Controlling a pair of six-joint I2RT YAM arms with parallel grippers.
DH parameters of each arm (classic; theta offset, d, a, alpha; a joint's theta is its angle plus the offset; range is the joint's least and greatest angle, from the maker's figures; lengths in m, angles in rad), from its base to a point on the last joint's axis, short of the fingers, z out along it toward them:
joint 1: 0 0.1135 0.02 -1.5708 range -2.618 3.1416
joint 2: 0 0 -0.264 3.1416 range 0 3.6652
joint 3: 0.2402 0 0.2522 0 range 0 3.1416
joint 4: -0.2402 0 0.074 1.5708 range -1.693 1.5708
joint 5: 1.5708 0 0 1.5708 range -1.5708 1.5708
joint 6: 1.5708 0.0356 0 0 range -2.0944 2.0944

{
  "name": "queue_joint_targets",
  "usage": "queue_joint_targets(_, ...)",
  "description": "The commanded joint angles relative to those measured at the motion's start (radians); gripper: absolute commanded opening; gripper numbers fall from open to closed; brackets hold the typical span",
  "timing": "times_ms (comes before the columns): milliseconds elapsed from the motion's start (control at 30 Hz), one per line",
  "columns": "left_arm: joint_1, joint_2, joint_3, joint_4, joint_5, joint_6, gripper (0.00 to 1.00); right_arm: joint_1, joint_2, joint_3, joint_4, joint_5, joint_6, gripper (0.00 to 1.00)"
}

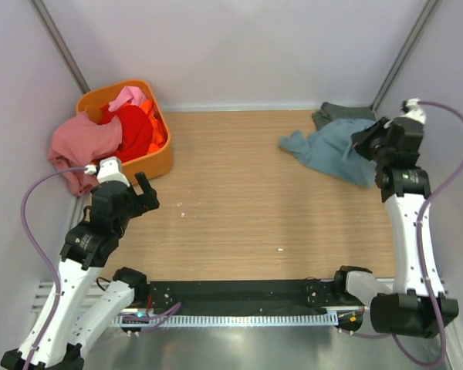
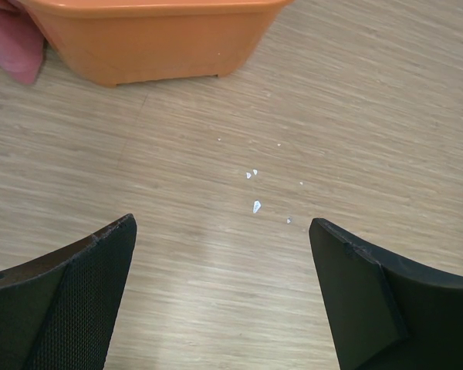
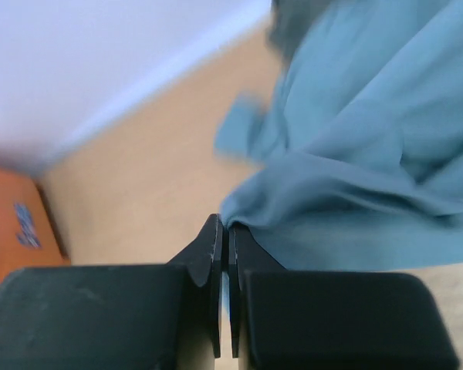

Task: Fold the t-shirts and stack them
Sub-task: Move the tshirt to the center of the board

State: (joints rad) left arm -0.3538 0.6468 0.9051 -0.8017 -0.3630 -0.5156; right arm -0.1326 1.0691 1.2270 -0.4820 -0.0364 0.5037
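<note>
tabletop [image 1: 255, 200], light wood grain, walled on three sides. item one: orange plastic basket [image 1: 160, 163], standing in the far left corner of the tabletop. item two: pink t-shirt [image 1: 81, 142], draped over the basket's left rim and hanging down outside it. item three: red t-shirt [image 1: 133, 131], bunched inside the basket. item four: orange t-shirt [image 1: 156, 127], tucked against the basket's right wall beside the red one. item five: pale pink cloth [image 1: 130, 97], lying on top at the back of the basket; what garment it is cannot be told. item six: blue-teal t-shirt [image 1: 328, 150], crumpled near the far right corner, one part spread toward the middle of the tabletop. item seven: dark grey-green t-shirt [image 1: 339, 113], in the far right corner behind the blue-teal one and touching it. item eight: left gripper [image 2: 221, 223], jaws spread wide, holding nothing, over bare wood just in front of the basket, near the left edge. item nine: right gripper [image 3: 224, 231], jaws pressed together on the edge of the blue-teal t-shirt, whose folds run in to the fingertips; the view is blurred. item ten: white specks [image 2: 256, 206], scattered on the wood between the left gripper and the basket.
</note>
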Motion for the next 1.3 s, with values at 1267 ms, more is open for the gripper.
queue_joint_targets(1267, 0.254, 1.351, 0.898, -0.017, 0.056, -0.003, 0.92, 0.554, -0.157, -0.169, -0.193, -0.393, 0.038, 0.01)
